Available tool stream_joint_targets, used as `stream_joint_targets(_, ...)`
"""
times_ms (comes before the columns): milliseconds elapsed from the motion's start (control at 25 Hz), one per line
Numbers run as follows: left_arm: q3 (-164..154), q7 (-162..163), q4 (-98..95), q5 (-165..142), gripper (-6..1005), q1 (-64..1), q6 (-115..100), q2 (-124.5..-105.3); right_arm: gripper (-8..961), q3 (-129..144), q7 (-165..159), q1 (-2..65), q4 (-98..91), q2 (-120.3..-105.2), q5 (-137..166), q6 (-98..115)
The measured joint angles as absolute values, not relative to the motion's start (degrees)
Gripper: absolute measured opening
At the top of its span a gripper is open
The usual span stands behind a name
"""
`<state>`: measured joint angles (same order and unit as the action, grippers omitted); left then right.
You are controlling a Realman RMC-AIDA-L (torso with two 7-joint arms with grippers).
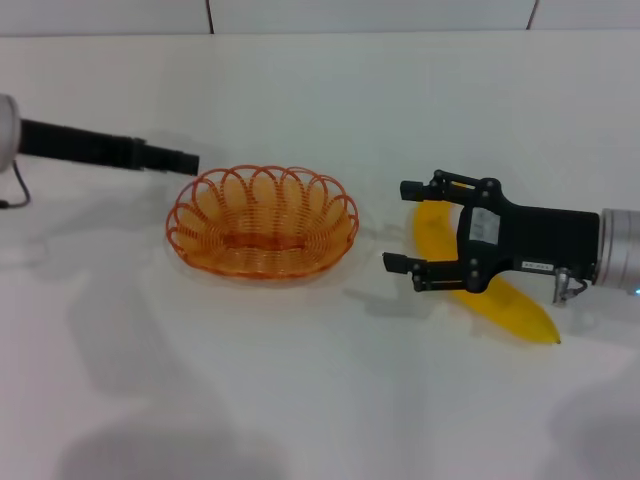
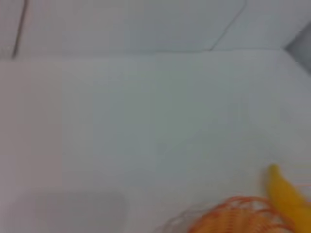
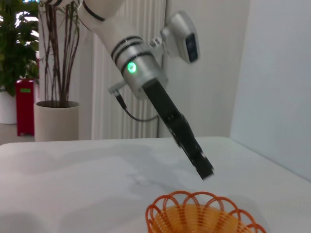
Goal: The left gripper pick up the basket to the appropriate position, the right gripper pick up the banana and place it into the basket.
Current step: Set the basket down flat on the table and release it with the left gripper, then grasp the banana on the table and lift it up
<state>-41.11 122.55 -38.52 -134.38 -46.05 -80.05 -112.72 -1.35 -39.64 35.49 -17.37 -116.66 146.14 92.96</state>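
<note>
The orange wire basket (image 1: 260,225) sits on the white table (image 1: 300,380) near the middle. It also shows in the left wrist view (image 2: 238,218) and the right wrist view (image 3: 204,218). My left gripper (image 1: 188,160) hovers just beyond the basket's far left rim, apart from it, its fingers partly open and empty. It also shows in the right wrist view (image 3: 205,170). The yellow banana (image 1: 437,232) lies right of the basket and also shows in the left wrist view (image 2: 286,196). My right gripper (image 1: 400,226) is open and held over the banana's near-basket end, with the palm covering the banana's middle.
The table's back edge meets a light wall (image 1: 370,15) with panel seams. A black cable (image 1: 18,190) hangs by the left arm at the far left. A potted plant (image 3: 56,116) stands off the table in the background.
</note>
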Motion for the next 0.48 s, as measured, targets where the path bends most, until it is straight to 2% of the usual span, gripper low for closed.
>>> stream_joint_targets(80, -41.24, 121.59, -45.71, -132.56, 574, -43.92, -84.46, -113.48, 829, -1.69, -39.64, 35.06, -17.55, -116.64, 145.54, 93.04)
stream_joint_targets(240, -42.68, 115.77, -62.28, -126.91, 646, -34.91, -88.77, -116.26, 828, -1.96, -39.63, 34.69, -17.71, -116.63, 144.33, 93.08)
stream_joint_targets(360, -44.48, 103.8, -64.96, -119.65, 699, -28.22, -88.92, -116.35, 828, -2.32, -39.64, 34.43, -17.53, -116.63, 143.44, 93.08)
stream_joint_targets(480, -44.33, 87.0, -58.44, -114.15, 753, -24.12, -88.99, -116.25, 827, -2.36, -39.84, 34.0, -17.62, -116.63, 142.66, 93.08)
